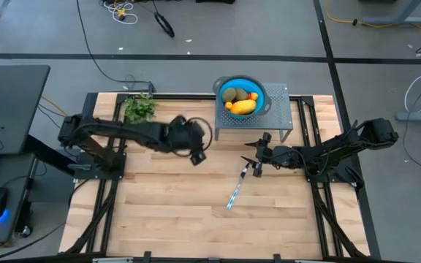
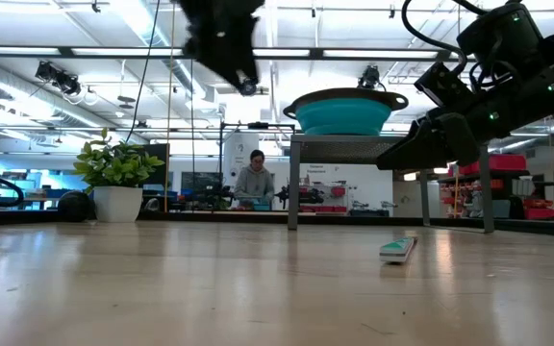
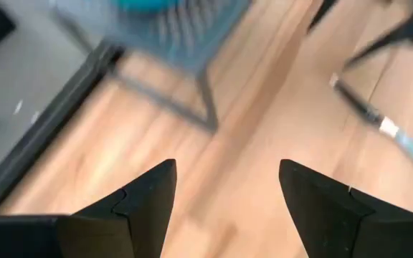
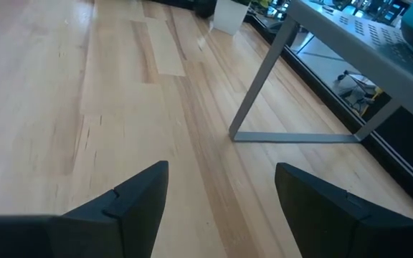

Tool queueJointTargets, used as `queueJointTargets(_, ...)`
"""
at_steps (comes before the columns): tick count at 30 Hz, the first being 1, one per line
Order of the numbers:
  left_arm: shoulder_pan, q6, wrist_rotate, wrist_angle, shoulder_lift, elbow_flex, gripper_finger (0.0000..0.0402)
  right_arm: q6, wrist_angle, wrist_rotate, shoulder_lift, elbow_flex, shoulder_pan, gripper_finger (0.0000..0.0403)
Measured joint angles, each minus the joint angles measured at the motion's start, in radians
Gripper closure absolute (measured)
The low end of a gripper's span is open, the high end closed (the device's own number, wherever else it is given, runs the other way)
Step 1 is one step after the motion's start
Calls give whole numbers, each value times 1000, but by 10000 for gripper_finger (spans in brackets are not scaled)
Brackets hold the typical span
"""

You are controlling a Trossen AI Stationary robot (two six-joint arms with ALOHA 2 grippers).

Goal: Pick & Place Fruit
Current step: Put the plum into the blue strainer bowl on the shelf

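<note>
The fruit (image 1: 240, 101) lies in a blue bowl (image 1: 225, 82) that stands on a grey metal stand (image 1: 276, 109) at the table's far edge: a yellow-orange oblong (image 1: 241, 107), two olive-brown ovals (image 1: 235, 93) and a small orange bit (image 1: 253, 96). My left gripper (image 1: 197, 155) hovers open above the table, to the near left of the stand, with nothing between its fingers (image 3: 149, 190). My right gripper (image 1: 255, 155) stands open and empty just in front of the stand, low over the wood (image 4: 221, 172).
A slim silver-blue utensil (image 1: 237, 188) lies on the wood near the right gripper. A potted green plant (image 1: 140, 108) stands at the far left. The stand's legs (image 4: 257, 93) rise close to the right gripper. A person (image 2: 255, 181) sits in the room beyond the table.
</note>
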Motion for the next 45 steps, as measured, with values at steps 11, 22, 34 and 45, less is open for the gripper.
queueJointTargets(11, -241, -413, -114, -117, 0, -1, 146, 11, 34, 2, 0, 0, 0, 135)
queueJointTargets(22, -256, -241, -210, 141, 0, -1, 146, 27, 49, -23, 0, 0, 2, 135)
queueJointTargets(34, -148, -559, 226, -282, -10, -199, 146, 26, 42, -24, 0, 0, 2, 135)
queueJointTargets(45, -99, -523, 325, -116, -176, -480, 146, 27, 45, -23, 0, 0, 2, 135)
